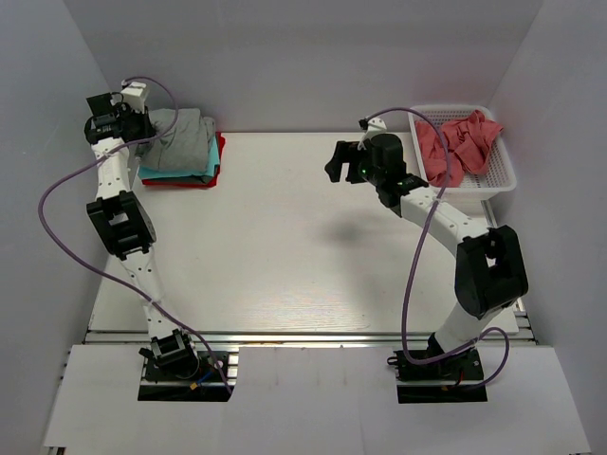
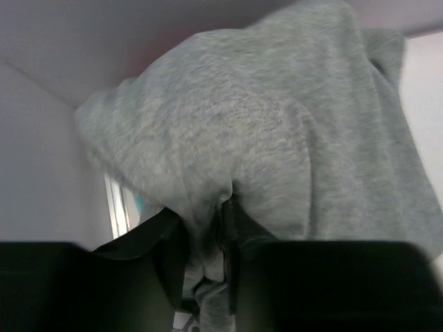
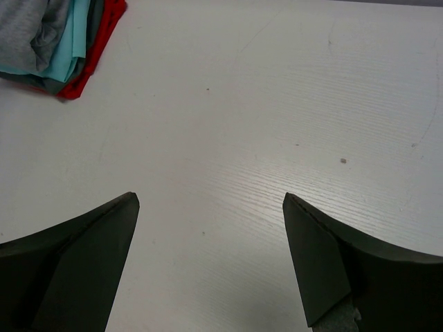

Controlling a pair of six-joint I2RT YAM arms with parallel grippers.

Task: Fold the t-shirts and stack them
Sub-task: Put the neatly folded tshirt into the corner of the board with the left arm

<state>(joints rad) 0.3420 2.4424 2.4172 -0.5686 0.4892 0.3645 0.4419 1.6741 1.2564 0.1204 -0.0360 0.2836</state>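
Left claw sits at the far left corner of the white wood-grain bench, pushed up against a low stack of folded t-shirts. Its own wrist view shows the left claw with its two black fingers close together and a bunched fold of the soft grey cloth t-shirt clamped in the narrow gap between them. That shirt rises in a rumpled hump directly ahead of the fingers and fills most of the view.

From above, the soft grey cloth t-shirt lies on top of the stack, creased and uneven. Beneath it is a folded teal cloth t-shirt, and at the bottom a folded red cloth t-shirt whose edge shows along the right and near sides.

Further right, over the middle of the bench, the right claw hangs above the bare surface, facing left toward the stack and well apart from it. In the right wrist view the right claw has its dark fingers spread wide with only the bench between them, gripping nothing. The stack appears in that view's upper left corner: grey, teal and red layers.

At the far right corner, a white mesh plastic basket holds a crumpled coral-pink cloth t-shirt, just behind the right arm.
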